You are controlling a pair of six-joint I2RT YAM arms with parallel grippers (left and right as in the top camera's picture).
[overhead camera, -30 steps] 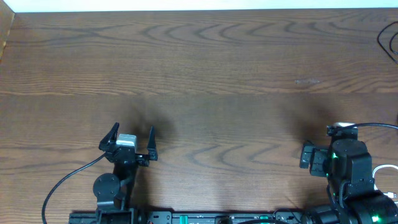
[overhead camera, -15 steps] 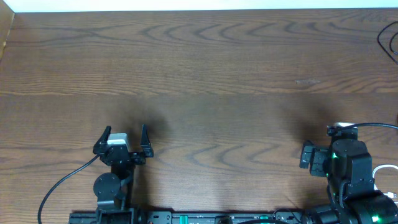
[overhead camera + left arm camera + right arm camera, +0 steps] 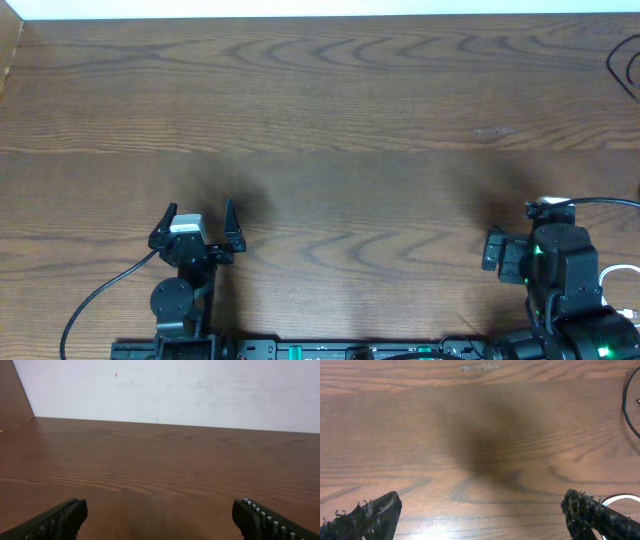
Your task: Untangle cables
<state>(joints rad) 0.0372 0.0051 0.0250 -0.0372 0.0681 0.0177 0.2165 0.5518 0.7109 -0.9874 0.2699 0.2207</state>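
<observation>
The only marks in view are a pale scuff (image 3: 493, 130) in the wood, right of centre in the overhead frame, and a tiny red speck, too small to read, on the white wall (image 3: 200, 390) in the left wrist view. Green lights (image 3: 540, 250) are glowing on the right arm.

The black cord (image 3: 618, 65) is lying at the upper right edge of the overhead frame. It is running roughly top to bottom there as an arc bulging toward the left, with most of it cut off by the frame, so its ends are not showing. The white cord (image 3: 612, 272) is curving out of the frame at lower right, just beside the right arm, running mostly left to right. The two cords are lying well apart.

The left gripper (image 3: 199, 210) is sitting at lower left with its fingers spread wide and nothing between them, pointing toward the top of the frame. A thick black wire (image 3: 100, 295) is trailing from it to the bottom edge. The right gripper (image 3: 480, 512) is also standing wide apart over the wood, gripping nothing.

The table (image 3: 330, 110) is stretching as unbroken wood grain between the two grippers and up to the far edge, where the wall is meeting it. A brown side panel (image 3: 8, 55) is closing the upper left corner.
</observation>
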